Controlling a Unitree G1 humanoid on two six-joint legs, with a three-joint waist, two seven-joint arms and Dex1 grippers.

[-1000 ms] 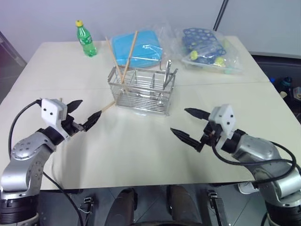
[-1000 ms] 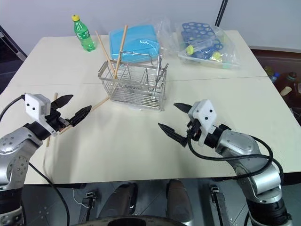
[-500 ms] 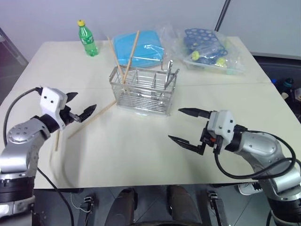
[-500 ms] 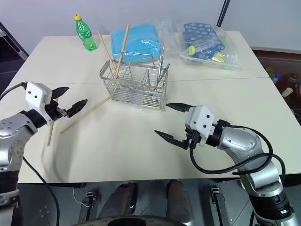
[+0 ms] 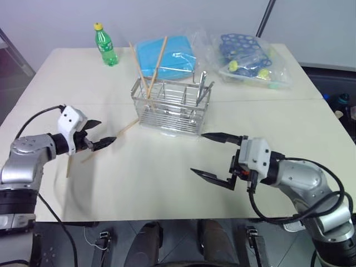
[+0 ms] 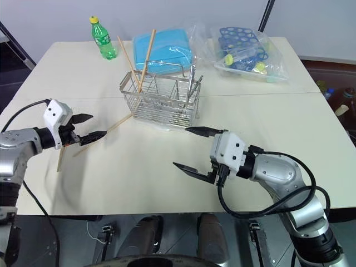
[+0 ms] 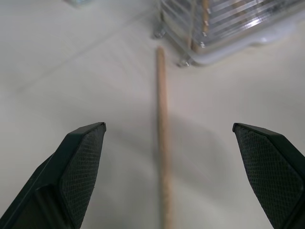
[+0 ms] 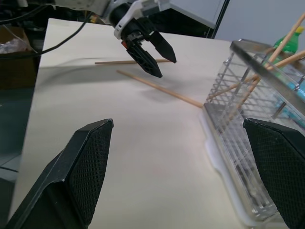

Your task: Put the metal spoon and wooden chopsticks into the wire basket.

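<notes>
Your left end effector (image 5: 102, 139) has dropped over a loose chopstick (image 5: 125, 129)
Both end effectors (image 5: 214, 157) gape, released; two chopsticks (image 5: 156, 60) stand in the basket (image 5: 169, 107), spoon hard to make out

Head stereo pair: I look forward and down across the table (image 5: 167, 183), both eyes sharing everything. Left wrist camera: close, low, facing a chopstick (image 7: 162, 143) and the wire basket (image 7: 224, 24). Right wrist camera: low, facing that basket and the left gripper (image 8: 151, 57).

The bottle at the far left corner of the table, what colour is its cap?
Yellow, on a green bottle; clearest in the left eye view.
</notes>
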